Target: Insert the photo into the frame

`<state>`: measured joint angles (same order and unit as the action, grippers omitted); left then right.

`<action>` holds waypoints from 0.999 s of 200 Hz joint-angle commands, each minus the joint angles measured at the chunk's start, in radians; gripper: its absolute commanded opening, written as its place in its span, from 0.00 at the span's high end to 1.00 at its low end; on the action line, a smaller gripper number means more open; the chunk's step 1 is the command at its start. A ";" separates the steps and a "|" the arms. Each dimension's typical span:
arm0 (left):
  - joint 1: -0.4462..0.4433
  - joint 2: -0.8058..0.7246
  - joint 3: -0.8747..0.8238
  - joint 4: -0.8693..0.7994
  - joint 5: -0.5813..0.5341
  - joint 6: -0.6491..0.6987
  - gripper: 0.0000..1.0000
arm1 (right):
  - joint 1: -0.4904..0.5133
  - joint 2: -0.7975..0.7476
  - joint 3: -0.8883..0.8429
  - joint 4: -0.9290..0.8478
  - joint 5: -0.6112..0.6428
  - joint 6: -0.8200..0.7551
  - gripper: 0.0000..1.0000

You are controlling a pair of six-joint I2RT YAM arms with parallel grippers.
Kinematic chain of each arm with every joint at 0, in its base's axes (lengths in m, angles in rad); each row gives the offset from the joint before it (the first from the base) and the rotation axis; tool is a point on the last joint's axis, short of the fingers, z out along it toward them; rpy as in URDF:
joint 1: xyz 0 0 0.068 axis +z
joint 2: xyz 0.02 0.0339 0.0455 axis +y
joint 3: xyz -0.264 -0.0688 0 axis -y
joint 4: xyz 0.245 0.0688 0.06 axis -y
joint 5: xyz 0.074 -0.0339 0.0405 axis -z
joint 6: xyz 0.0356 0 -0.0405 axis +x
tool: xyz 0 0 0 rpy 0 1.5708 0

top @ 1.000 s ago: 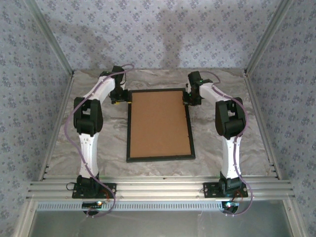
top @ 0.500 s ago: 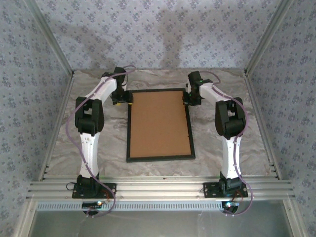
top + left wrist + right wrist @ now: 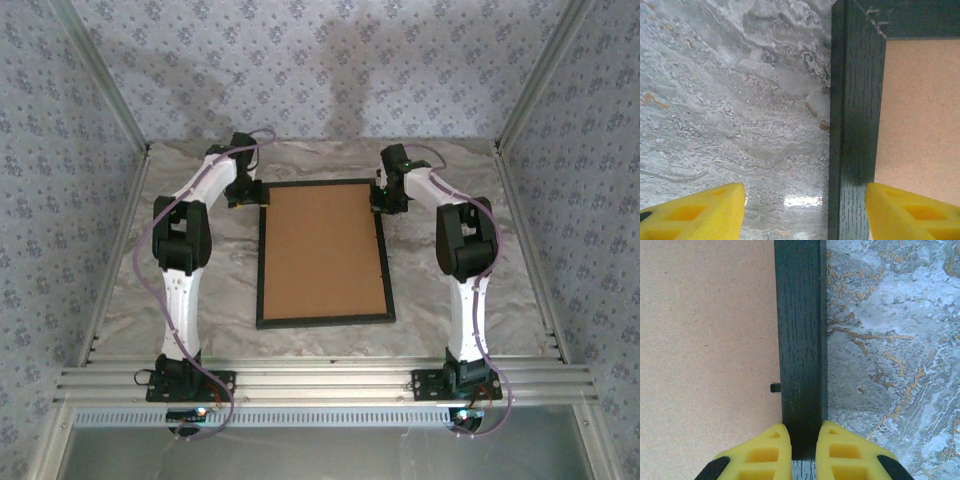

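Two yellow-padded grippers sat at the far corners of the thin black wood-grain rectangular frame (image 3: 323,321), which lay flat on the grey veined marble tabletop (image 3: 130,300) with table margin on every side. Right gripper (image 3: 804,437) was nearly closed over the right rail. Left gripper (image 3: 805,200) was spread apart, straddling the left rail. Plain brown fibrous backing board (image 3: 322,250) filled the frame
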<state>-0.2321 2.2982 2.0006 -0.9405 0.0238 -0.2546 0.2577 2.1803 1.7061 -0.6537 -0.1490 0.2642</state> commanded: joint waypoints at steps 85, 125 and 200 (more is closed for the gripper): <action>-0.017 0.039 -0.011 -0.001 0.016 -0.034 0.36 | 0.018 0.022 -0.014 -0.011 -0.021 -0.007 0.89; -0.030 0.037 -0.081 0.022 0.042 -0.059 0.36 | 0.019 0.024 -0.013 -0.007 -0.020 -0.004 0.89; -0.050 0.036 -0.217 0.137 0.098 -0.137 0.37 | 0.024 0.027 -0.010 -0.014 -0.027 -0.003 0.89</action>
<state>-0.2489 2.2635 1.8427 -0.7685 0.0738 -0.3679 0.2592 2.1803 1.7061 -0.6460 -0.1574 0.2642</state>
